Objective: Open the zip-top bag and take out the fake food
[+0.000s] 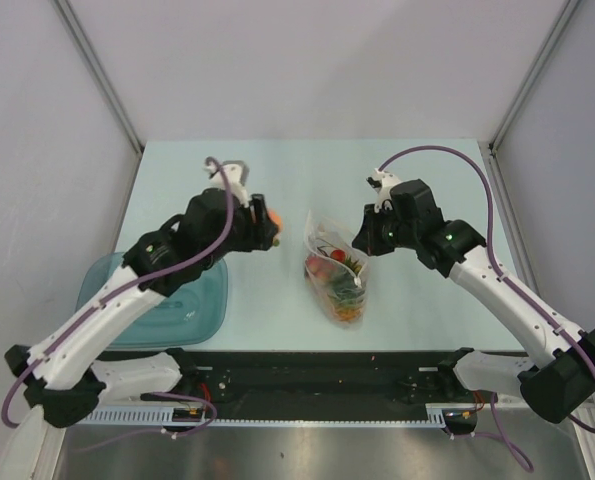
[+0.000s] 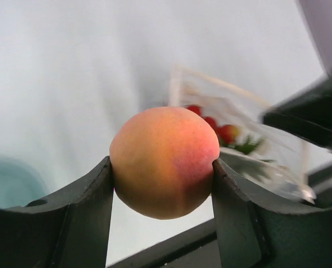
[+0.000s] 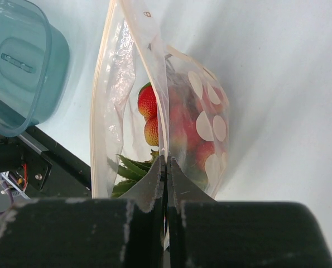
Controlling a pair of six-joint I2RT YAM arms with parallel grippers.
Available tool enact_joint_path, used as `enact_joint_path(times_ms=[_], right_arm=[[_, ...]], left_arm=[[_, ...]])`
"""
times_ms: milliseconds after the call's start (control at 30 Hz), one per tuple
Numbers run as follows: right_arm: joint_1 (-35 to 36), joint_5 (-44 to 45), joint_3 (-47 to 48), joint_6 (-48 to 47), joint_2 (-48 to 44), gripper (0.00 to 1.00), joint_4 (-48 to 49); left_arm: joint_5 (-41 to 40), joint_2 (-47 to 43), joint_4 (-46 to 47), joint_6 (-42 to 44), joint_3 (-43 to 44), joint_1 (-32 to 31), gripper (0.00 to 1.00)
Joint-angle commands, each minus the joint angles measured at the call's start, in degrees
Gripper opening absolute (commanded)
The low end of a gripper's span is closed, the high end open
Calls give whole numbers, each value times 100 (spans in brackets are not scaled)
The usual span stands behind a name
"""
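left hand (image 2: 161, 167): clamped on fake peach (image 2: 166, 148), arm extended | right hand (image 3: 166, 164): pinched shut on zip-top bag (image 3: 206, 127)

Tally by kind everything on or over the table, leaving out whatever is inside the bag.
zip-top bag: 1
peach, clamped in the left gripper: 1
teal tray: 1
Total: 3

Zip-top bag (image 1: 329, 243) centre, fake food (image 1: 343, 287) inside; tray (image 1: 205, 312) left; L gripper (image 1: 268, 224) w/ peach (image 1: 274, 216) (prob.) between.
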Motion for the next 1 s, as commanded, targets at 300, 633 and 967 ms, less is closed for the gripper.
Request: enact_joint_path(times_ms=[300, 633, 967], right_arm=[[-39, -9, 14, -74, -136, 0, 11], [-21, -9, -56, -30, -259, 0, -15], [-21, 18, -83, -21, -356, 0, -24]], left_arm=[[-1243, -982, -1787, -2092, -2428, 2148, 0], [-239, -200, -802, -2135, -3633, 3080, 13], [130, -67, -529, -2241, -3871, 3301, 83]])
